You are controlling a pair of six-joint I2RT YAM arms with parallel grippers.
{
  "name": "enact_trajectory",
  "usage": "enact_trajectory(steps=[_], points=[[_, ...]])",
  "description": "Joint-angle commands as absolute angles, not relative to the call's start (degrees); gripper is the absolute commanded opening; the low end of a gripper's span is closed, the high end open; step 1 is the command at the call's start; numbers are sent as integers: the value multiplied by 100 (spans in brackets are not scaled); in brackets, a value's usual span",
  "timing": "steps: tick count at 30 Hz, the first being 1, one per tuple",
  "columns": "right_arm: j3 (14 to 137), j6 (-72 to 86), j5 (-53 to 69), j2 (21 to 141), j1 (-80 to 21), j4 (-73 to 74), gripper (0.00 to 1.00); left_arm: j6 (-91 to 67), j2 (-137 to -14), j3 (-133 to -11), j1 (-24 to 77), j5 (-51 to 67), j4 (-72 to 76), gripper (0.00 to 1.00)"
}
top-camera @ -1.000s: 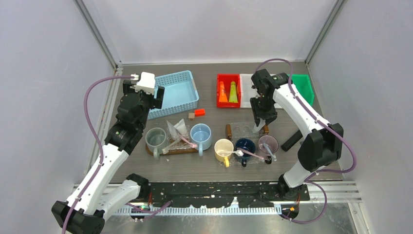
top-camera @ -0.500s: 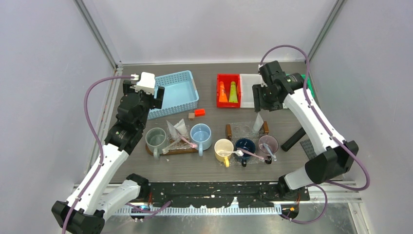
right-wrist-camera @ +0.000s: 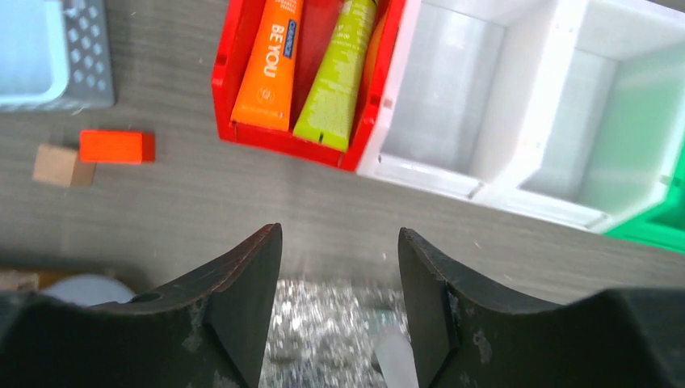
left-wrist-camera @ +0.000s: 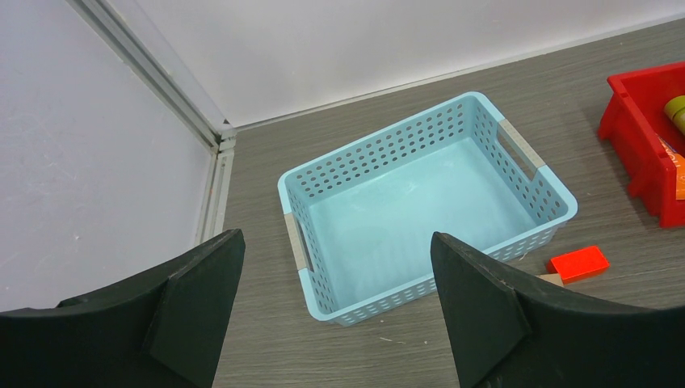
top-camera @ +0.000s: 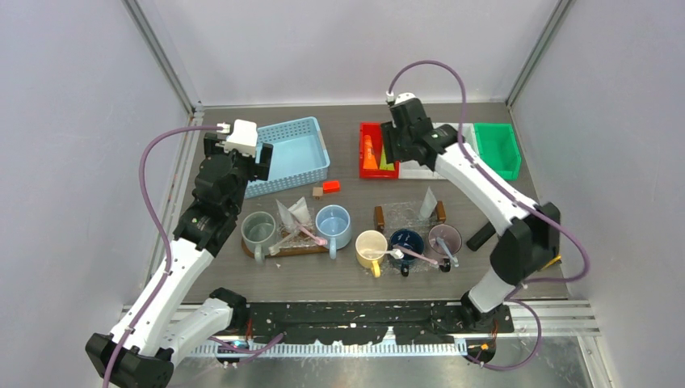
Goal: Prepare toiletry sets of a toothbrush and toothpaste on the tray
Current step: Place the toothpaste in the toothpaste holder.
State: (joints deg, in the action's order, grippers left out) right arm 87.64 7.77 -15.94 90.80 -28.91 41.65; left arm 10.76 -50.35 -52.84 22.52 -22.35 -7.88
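Observation:
My right gripper [top-camera: 391, 158] [right-wrist-camera: 339, 242] hangs open and empty just in front of the red bin [top-camera: 365, 129] [right-wrist-camera: 283, 137]. In that bin lie an orange toothpaste tube [top-camera: 368, 153] [right-wrist-camera: 268, 65] and a green one [top-camera: 387, 153] [right-wrist-camera: 335, 73]. A white toothpaste tube [top-camera: 428, 202] [right-wrist-camera: 396, 360] stands on the glittery right tray [top-camera: 400, 212], behind the cream-yellow [top-camera: 371, 244], navy [top-camera: 406, 241] and mauve [top-camera: 444, 237] mugs. Toothbrushes [top-camera: 420, 256] lean in these mugs. The left tray [top-camera: 300, 251] carries a grey-green mug [top-camera: 258, 229], a light blue mug [top-camera: 333, 222] and white tubes [top-camera: 295, 212]. My left gripper [top-camera: 257, 160] [left-wrist-camera: 335, 242] is open beside the blue basket.
The blue basket [top-camera: 295, 153] [left-wrist-camera: 420, 202] holds nothing. A red block [top-camera: 330, 187] [right-wrist-camera: 117, 147] and a brown block [top-camera: 317, 191] [right-wrist-camera: 55, 166] lie in front of it. A white bin [top-camera: 416, 133] [right-wrist-camera: 485, 105] and a green bin [top-camera: 497, 145] stand right of the red bin. A black bar [top-camera: 483, 234] lies at right.
My right gripper let go of the white tube, left it standing on the right tray, then swung back and left to the red bin. The left arm stayed still.

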Motion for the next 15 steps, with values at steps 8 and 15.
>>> enact_trajectory(steps=[8,15], points=[[9701,1312,-1761,11112,-2892,2823,56,1058,-4913,-5309,2241,-2164,-470,88],[10112,1364,-1470,11803,-2868,2684,53,1044,-4905,-5304,2242,-2146,-482,88]])
